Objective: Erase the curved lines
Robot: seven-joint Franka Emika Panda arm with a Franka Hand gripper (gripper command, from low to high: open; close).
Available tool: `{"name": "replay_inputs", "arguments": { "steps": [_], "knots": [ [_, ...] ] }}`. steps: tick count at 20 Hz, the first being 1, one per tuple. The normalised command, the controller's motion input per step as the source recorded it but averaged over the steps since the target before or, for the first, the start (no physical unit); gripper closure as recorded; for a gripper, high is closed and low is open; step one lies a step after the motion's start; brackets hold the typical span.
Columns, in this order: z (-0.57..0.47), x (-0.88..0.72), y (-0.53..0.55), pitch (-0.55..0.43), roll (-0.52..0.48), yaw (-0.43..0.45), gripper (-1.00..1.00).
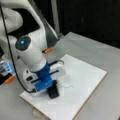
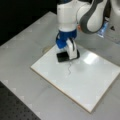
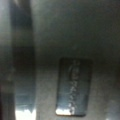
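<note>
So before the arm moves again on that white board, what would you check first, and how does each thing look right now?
1. Eraser block down on the white board: ok, it appears to rest on the surface in both front views.
2. Gripper at the block: ok, it sits right over it; whether it clamps the block: cannot tell.
3. Squiggle left to erase: not ok, a thin dark wavy line shows just beside the block.
4. Board flat on the grey table: ok.
5. Cable clear of the board: ok, it hangs at a front view's left.
6. Wrist view usable: not ok, only a dark block shows.
</note>
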Motion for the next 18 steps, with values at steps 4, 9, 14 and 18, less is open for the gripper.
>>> {"name": "replay_inputs", "arguments": {
  "steps": [4,9,14,18],
  "knots": [
    [-0.23,-0.11,0.0,-0.16,0.037,-0.063,1.0],
    [-0.34,-0.1,0.02,-0.168,0.002,-0.086,1.0],
    [-0.43,-0.04,0.08,-0.159,-0.005,-0.079,1.0],
    [-0.45,0.01,0.16,-0.133,-0.008,-0.084,1.0]
  ]
}}
